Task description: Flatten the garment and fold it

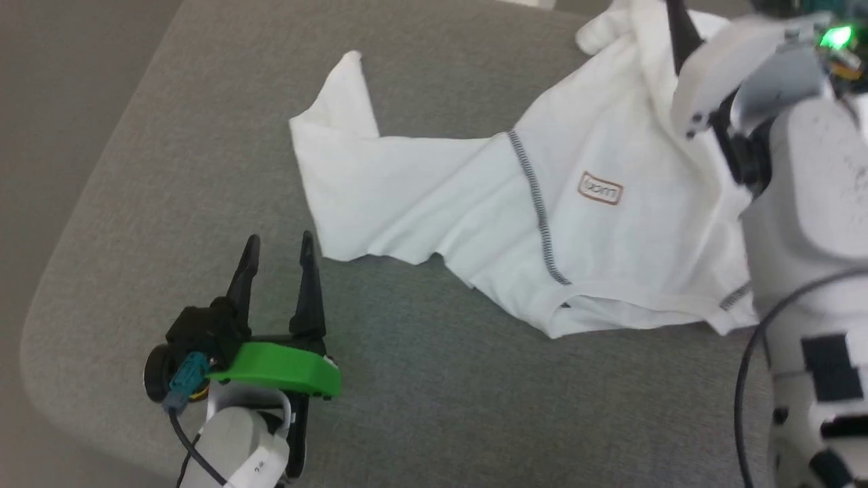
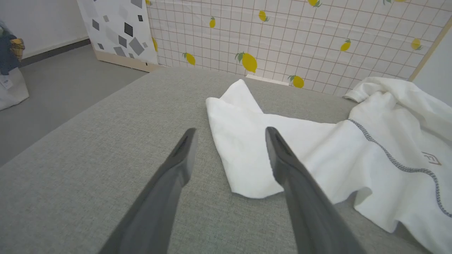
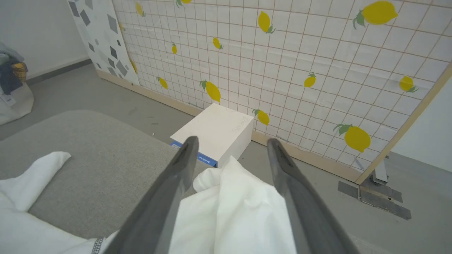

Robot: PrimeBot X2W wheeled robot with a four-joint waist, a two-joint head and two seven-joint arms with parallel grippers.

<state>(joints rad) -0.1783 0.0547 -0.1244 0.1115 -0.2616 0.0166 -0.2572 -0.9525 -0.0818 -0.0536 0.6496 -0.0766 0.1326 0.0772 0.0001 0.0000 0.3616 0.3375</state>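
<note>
- The left gripper [image 1: 279, 237] was held spread, empty, over a grey fabric cushion [image 1: 169, 169].
- A thin white zigzag-seamed long-sleeved shirt [image 1: 441, 196] was laid rumpled across it.
- The right gripper [image 3: 231, 143] was parted, gripping nothing, above the shirt's bunched edge.

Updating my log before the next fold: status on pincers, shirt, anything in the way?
Left pincer open, empty, beside the garment. Right pincer open over its bunched end. Garment partly spread, unfolded. White box on floor beyond.

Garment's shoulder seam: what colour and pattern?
Grey-black zigzag stitching on the white garment; clearest in left wrist view.
</note>
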